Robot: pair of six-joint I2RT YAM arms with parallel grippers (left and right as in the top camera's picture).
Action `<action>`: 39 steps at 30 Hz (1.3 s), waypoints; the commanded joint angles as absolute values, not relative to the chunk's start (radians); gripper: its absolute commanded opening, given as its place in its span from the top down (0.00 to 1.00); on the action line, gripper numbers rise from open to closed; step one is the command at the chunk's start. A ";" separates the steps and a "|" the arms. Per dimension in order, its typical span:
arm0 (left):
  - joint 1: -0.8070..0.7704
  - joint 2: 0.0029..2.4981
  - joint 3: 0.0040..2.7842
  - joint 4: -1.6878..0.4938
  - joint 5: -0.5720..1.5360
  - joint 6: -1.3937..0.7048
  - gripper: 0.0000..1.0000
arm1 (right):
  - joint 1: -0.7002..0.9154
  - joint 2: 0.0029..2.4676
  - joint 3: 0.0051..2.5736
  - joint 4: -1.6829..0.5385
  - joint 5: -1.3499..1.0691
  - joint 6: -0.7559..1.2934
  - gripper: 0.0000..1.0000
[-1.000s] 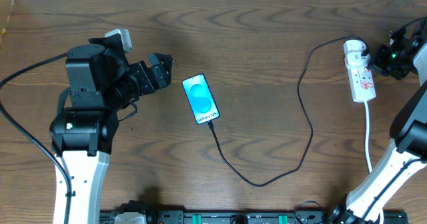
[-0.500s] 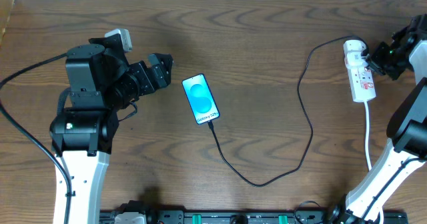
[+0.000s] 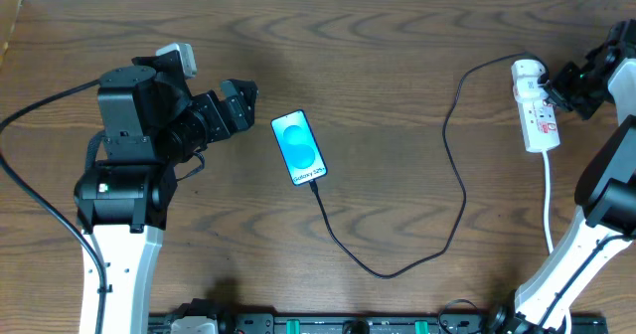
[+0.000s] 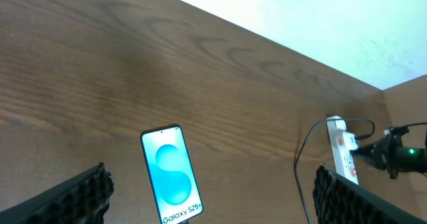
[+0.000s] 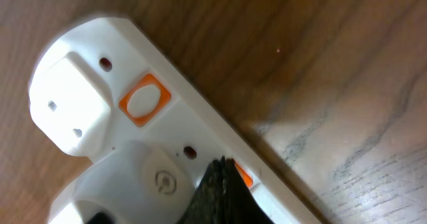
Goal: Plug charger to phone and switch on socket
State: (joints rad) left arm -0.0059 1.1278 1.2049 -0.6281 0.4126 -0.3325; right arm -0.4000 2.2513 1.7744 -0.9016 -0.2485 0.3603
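The phone (image 3: 299, 147) lies face up on the table with its blue screen lit, and it also shows in the left wrist view (image 4: 172, 177). The black charger (image 3: 390, 271) runs from the phone's lower end in a loop to its white plug (image 3: 527, 73), which sits in the socket (image 3: 540, 123) at the far right. My right gripper (image 3: 562, 85) is shut, its joined tip (image 5: 223, 165) against an orange switch (image 5: 244, 178) of the socket (image 5: 73, 94), beside the plug (image 5: 133, 184). My left gripper (image 3: 238, 100) hangs open left of the phone, holding nothing.
A second orange switch (image 5: 143, 101) shows farther along the strip. The socket's white cord (image 3: 549, 200) runs toward the front edge past the right arm. A white wall edge (image 4: 300, 24) borders the table's far side.
My right gripper has edged a little left, closer onto the socket's plug end. The left arm, phone and cable have not moved.
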 commanded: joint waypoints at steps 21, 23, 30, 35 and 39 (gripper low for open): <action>-0.006 1.130 1.206 -0.629 0.406 -0.330 0.03 | -0.511 2.052 1.708 -0.906 -0.426 0.220 0.99; -0.006 1.130 1.206 -0.629 0.407 -0.330 0.03 | -0.554 1.949 1.708 -0.922 -0.434 0.171 0.99; -0.006 1.130 1.206 -0.629 0.406 -0.330 0.03 | -0.514 1.604 1.708 -1.015 -0.607 -0.068 0.93; -0.006 1.130 1.206 -0.629 0.407 -0.330 0.03 | -0.323 1.385 1.708 -1.083 -0.481 -0.196 0.76; -0.006 1.130 1.206 -0.629 0.407 -0.330 0.03 | -0.206 1.282 1.708 -1.094 -0.362 -0.196 0.01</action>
